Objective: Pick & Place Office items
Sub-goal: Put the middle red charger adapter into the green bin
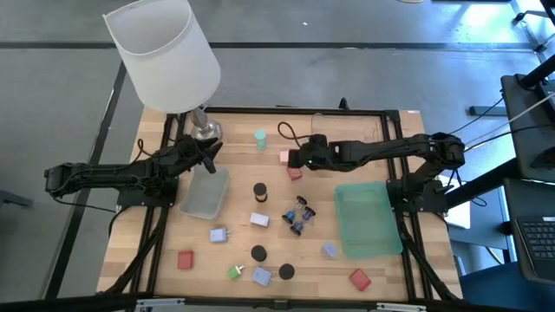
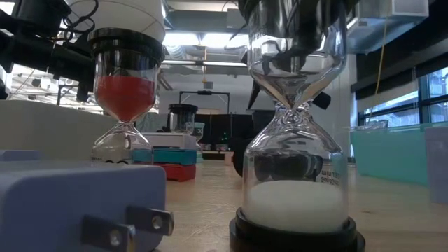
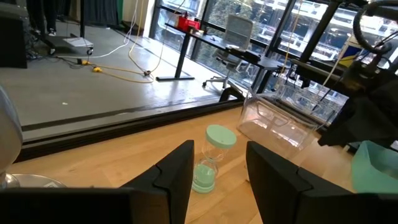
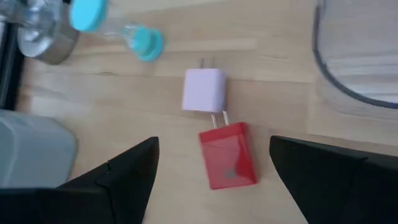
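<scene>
While the high view takes in the whole table (image 1: 234, 286), it shows the office items scattered across the middle: three red blocks (image 1: 186, 259), four lilac-blue blocks (image 1: 218, 235), one pink block (image 1: 284, 157), three black round caps (image 1: 258, 253), two hourglasses with blue sand, one green bit (image 1: 235, 272) and one small teal hourglass (image 1: 260, 138). A clear tray (image 1: 205, 194) lies on the left, a translucent green tray (image 1: 367, 218) on the right, and a white-shaded lamp (image 1: 165, 54) stands at the far left corner. The left end effector (image 1: 208, 152) waits by the lamp's base; the right end effector (image 1: 300, 161) hangs over the pink block and a red one.

Only the low view shows that the caps belong to hourglasses: one with red sand (image 2: 126, 98), one with white sand (image 2: 297, 164), and a lilac-blue plug block (image 2: 80, 206) up close.

From the left wrist view, the left end effector (image 3: 219, 177) is partly open and holds nothing, and the teal hourglass (image 3: 211, 158) stands upright beyond its fingers.

Looking down, the right wrist view shows the right end effector (image 4: 214, 171) open and empty above a red block (image 4: 229, 155) whose prongs touch the pale pink block (image 4: 205, 90).
</scene>
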You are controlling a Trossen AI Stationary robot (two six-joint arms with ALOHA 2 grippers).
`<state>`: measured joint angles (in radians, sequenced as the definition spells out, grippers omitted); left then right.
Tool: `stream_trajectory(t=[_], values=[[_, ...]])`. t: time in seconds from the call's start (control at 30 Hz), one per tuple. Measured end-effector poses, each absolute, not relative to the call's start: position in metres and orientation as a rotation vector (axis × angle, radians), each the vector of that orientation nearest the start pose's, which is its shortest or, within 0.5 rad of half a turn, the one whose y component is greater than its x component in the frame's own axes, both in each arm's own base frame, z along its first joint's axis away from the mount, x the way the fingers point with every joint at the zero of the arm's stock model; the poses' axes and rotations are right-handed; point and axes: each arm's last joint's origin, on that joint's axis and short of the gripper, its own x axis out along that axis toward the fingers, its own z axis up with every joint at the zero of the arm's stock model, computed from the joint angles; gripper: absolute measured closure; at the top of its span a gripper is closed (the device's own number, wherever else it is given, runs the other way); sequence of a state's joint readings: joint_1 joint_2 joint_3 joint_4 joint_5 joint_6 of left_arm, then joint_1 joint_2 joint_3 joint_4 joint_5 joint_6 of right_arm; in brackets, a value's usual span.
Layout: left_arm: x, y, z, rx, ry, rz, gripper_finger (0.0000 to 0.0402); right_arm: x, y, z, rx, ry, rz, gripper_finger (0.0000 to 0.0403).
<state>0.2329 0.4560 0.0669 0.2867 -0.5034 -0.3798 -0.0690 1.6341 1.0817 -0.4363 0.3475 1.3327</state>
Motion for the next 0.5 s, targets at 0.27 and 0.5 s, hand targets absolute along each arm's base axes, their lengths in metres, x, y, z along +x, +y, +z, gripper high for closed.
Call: stream_trajectory(t=[0.27,0.5], values=[[0.118,0.042,0.173,-0.348,-0.037,0.746,0.0258,0.331,-0.042,0.201,0.961,0.662,-0.902,0.0049],[0.118,0.042,0.173,-0.348,-0.037,0.746,0.0258,0.342,-0.042,0.168,1.02,0.76,-0.911,0.0009]])
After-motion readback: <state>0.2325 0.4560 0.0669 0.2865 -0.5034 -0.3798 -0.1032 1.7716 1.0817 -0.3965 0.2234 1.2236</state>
